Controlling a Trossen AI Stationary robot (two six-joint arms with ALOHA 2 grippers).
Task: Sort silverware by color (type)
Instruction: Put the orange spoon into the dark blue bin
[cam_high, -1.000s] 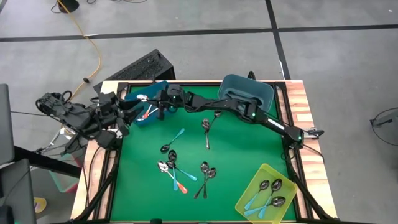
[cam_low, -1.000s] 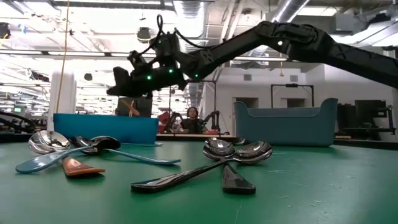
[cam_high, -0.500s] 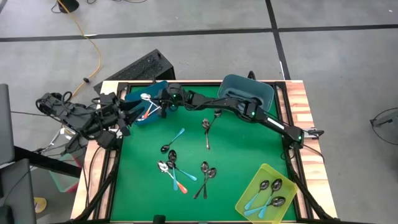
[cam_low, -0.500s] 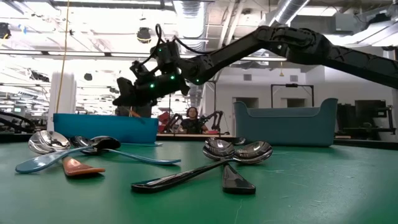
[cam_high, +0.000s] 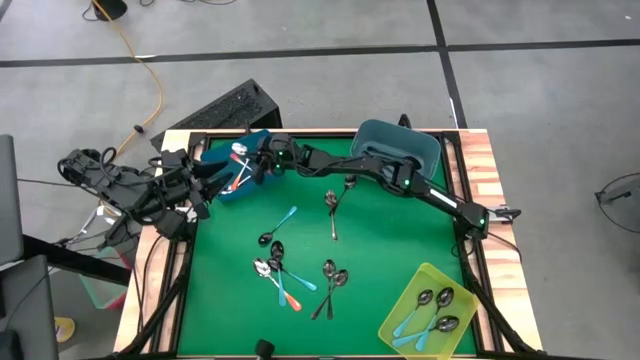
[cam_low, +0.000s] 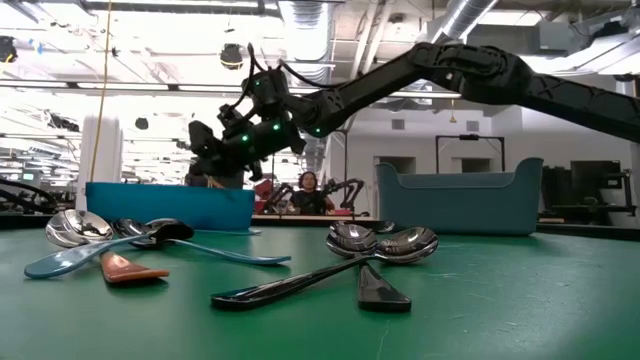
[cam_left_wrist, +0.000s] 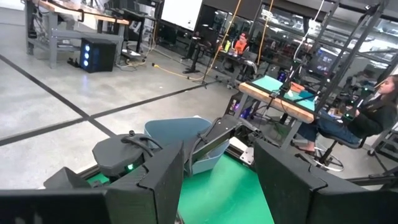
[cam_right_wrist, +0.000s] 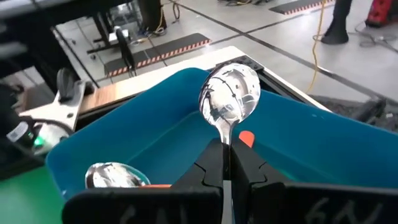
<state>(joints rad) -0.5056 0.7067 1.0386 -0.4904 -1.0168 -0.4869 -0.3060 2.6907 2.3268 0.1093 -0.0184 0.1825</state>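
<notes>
Your right gripper (cam_right_wrist: 226, 163) is clamped on 1 spoon (cam_right_wrist: 229, 99), holding it above the blue bin (cam_right_wrist: 311, 149). Your left gripper (cam_left_wrist: 217, 180) waits part open, empty, at the table's left edge.

Green table (cam_high: 380, 225), blue bin (cam_right_wrist: 323, 143)

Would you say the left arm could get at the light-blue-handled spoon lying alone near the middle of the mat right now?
Probably yes: the left gripper is open and empty at the mat's left edge, and the light-blue-handled spoon lies alone on bare mat; the right gripper is over the blue bin.
</notes>
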